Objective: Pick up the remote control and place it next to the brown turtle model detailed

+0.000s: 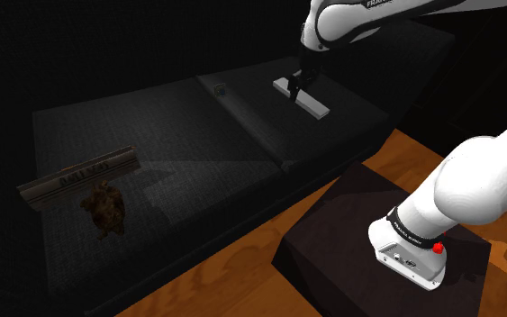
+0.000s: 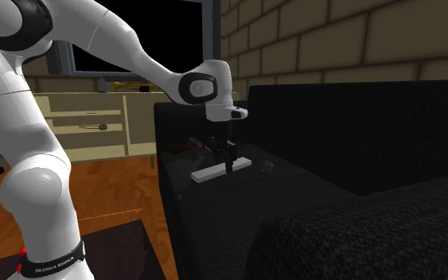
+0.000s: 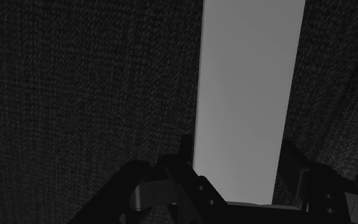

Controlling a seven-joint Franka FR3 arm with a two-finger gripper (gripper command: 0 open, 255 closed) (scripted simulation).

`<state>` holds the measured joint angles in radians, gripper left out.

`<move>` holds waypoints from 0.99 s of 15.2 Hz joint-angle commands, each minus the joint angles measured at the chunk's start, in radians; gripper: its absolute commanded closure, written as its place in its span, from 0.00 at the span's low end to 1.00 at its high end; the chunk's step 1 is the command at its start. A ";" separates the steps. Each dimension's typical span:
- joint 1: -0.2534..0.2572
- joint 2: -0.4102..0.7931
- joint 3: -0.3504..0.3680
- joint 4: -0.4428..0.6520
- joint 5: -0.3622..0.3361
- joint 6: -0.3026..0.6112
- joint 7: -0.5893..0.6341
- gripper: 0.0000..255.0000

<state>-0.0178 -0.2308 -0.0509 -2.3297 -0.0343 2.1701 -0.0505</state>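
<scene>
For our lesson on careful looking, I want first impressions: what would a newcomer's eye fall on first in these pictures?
First the pale remote control, a bright slab on the dark sofa, with the black claw down at it. Then the big white arm at the second exterior view's left, and the brown turtle model far off at the shoulder view's lower left.

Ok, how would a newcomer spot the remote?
Start at the dark sofa. On its seat, far from the brown turtle, the black hand sits over the remote. It is a long, flat, plain pale-grey bar, bright against the dark fabric.
</scene>
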 commanded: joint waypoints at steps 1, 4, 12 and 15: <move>0.001 -0.011 0.002 0.016 0.000 -0.027 0.002 1.00; 0.001 -0.024 0.002 0.044 0.000 -0.069 0.001 1.00; 0.062 0.013 0.098 0.110 0.014 -0.101 0.149 1.00; 0.091 0.048 0.143 0.149 0.016 -0.106 0.222 1.00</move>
<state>0.0635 -0.1989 0.0765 -2.1964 -0.0181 2.0642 0.1446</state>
